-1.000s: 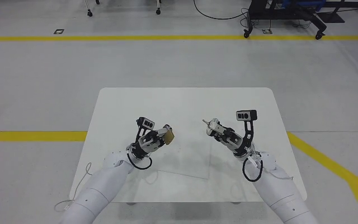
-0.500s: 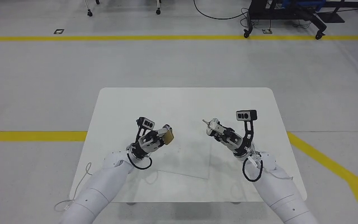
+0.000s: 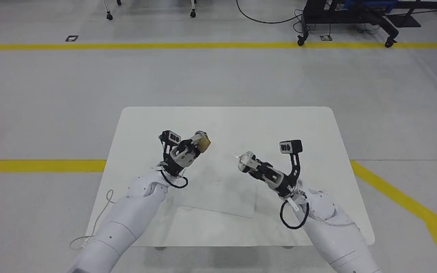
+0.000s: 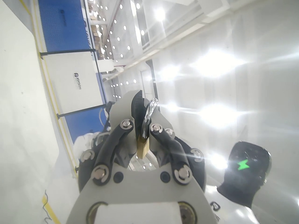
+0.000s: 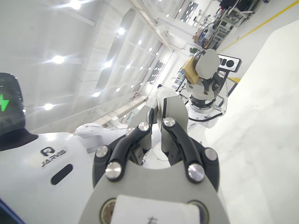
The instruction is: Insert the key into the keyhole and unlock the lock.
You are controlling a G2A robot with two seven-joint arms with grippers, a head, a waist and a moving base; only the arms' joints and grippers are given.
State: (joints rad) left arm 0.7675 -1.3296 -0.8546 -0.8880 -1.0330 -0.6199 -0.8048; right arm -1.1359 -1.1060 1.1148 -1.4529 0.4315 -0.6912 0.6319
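My left gripper [image 3: 196, 145] is shut on a brass padlock [image 3: 203, 142] and holds it above the white table [image 3: 293, 123], left of centre. In the left wrist view the lock's brass body [image 4: 142, 147] and silver shackle [image 4: 151, 109] sit between the fingers of that gripper [image 4: 146, 115]. My right gripper [image 3: 244, 162] is shut on a small metal key [image 3: 236, 156] whose tip points at the lock, a short gap away. The right wrist view has its own gripper [image 5: 158, 108] closed, with the padlock [image 5: 190, 71] in the left gripper [image 5: 203, 67] beyond it.
A faint sheet outline [image 3: 225, 194] lies on the table between the arms. Yellow floor lines [image 3: 205, 46] run beyond the table, and wheeled equipment [image 3: 348, 20] stands far behind.
The left gripper has carried the padlock farther from the robot. The right gripper has moved left with the key, closing the gap to the lock.
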